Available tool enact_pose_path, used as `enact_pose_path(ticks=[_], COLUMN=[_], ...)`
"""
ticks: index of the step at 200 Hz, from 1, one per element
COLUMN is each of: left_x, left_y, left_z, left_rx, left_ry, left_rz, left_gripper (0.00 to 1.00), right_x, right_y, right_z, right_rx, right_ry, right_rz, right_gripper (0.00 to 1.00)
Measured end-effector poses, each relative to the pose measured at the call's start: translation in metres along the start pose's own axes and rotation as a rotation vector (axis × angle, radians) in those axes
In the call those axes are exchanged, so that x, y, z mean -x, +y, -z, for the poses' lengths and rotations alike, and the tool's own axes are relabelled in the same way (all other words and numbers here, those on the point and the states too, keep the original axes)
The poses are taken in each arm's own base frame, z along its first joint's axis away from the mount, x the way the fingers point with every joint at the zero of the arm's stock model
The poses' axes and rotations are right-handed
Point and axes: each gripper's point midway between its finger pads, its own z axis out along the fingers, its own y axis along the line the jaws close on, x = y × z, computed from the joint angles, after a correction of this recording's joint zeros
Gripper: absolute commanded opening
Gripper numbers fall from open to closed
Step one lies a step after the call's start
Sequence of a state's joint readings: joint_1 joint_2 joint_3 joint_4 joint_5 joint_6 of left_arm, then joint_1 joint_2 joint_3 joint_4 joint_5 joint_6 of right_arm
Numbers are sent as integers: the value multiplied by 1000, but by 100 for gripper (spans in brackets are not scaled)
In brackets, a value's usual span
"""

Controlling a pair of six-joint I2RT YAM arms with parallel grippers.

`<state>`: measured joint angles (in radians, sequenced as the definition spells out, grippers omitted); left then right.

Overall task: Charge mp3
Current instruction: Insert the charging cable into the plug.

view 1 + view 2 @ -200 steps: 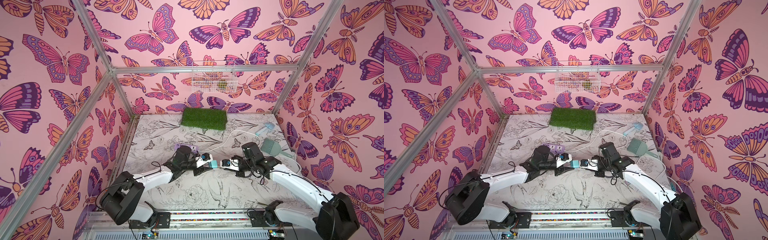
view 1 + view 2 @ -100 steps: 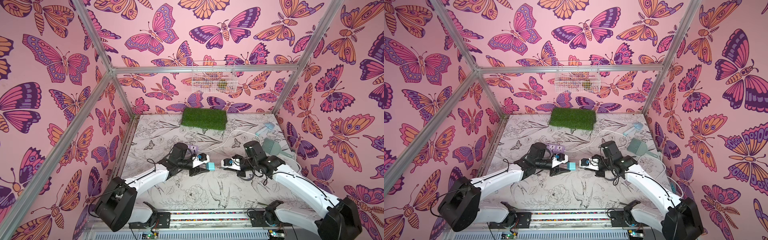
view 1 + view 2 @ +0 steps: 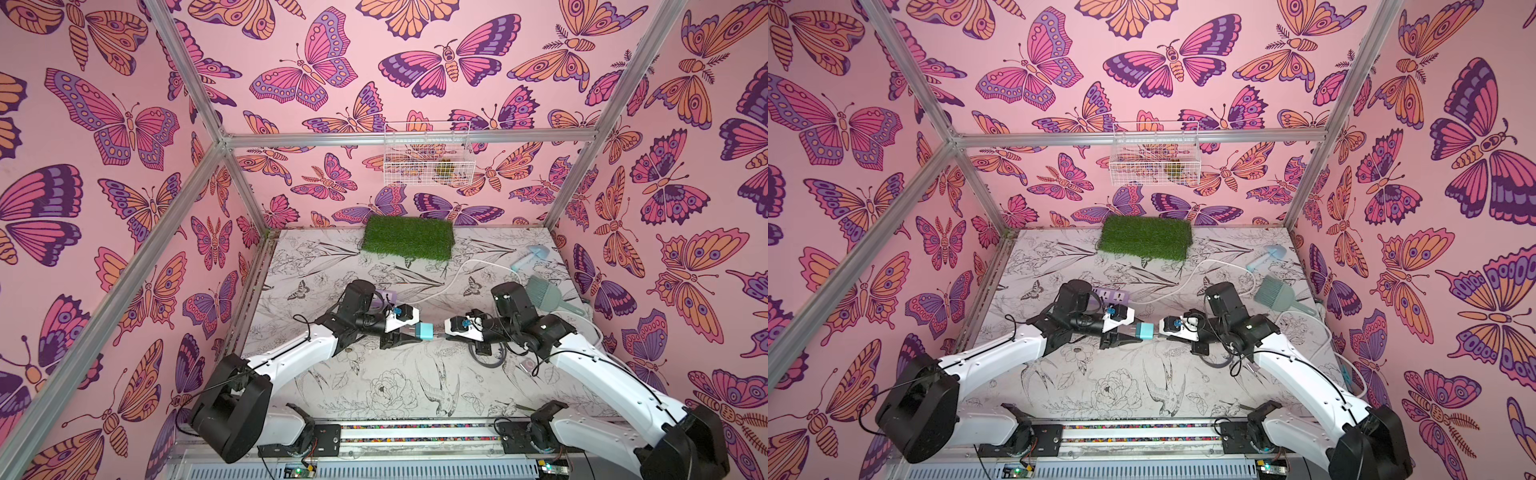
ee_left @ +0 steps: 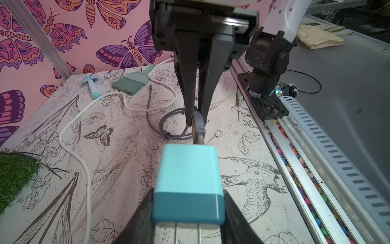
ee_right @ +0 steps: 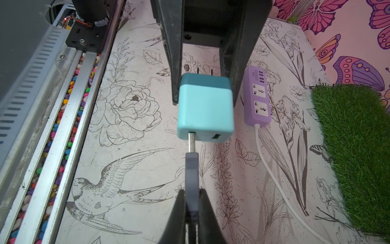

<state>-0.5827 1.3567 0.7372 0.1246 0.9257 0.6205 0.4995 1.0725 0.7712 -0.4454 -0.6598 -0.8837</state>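
Held above the middle of the flower-and-bird printed table (image 3: 374,386): a small two-tone teal plastic charger cube (image 3: 425,332), clamped at its darker prong end between the black fingers of the left gripper (image 4: 187,213), prongs pointing back toward that arm. Pinched tight in the right gripper (image 5: 192,202): a flat grey USB plug (image 5: 192,169), its metal tip entered into one of the two ports on the cube's pale face, most of the tip visible outside the port; second port beside it bare. Trailing from the plug toward the right arm: a thin grey cable (image 4: 166,124), coiled on the table below. No mp3 player clearly identifiable in any view.

Just beyond the cube, toward the back wall: a lilac plastic power strip (image 5: 256,99) lying flat, its white cord (image 3: 469,270) curving off to the cube's right. Further back, against the wall: a rectangular patch of green artificial grass (image 3: 408,237). Right of the cube, near the side wall: a grey-green hand brush (image 3: 544,296) and a small pale blue mushroom-shaped object (image 3: 534,254).
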Motion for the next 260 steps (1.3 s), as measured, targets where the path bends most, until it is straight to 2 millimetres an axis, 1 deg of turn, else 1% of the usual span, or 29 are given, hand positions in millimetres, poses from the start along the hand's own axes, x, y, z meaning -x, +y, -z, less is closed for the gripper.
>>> enact_pose_path(ticks=[168, 225, 260], left_x=[4, 16, 17], left_y=[-3, -7, -8], left_z=[0, 0, 0], left_rx=[-17, -50, -57], left_ry=[-20, -72, -77], left_rz=[-31, -23, -21], left_gripper=[11, 11, 9], right_x=[4, 13, 13], right_y=[3, 9, 10], right_z=[1, 10, 10], right_rx=[12, -7, -3], right_ry=[-23, -66, -78], right_rz=[-28, -28, -42], right_gripper=[0, 0, 0])
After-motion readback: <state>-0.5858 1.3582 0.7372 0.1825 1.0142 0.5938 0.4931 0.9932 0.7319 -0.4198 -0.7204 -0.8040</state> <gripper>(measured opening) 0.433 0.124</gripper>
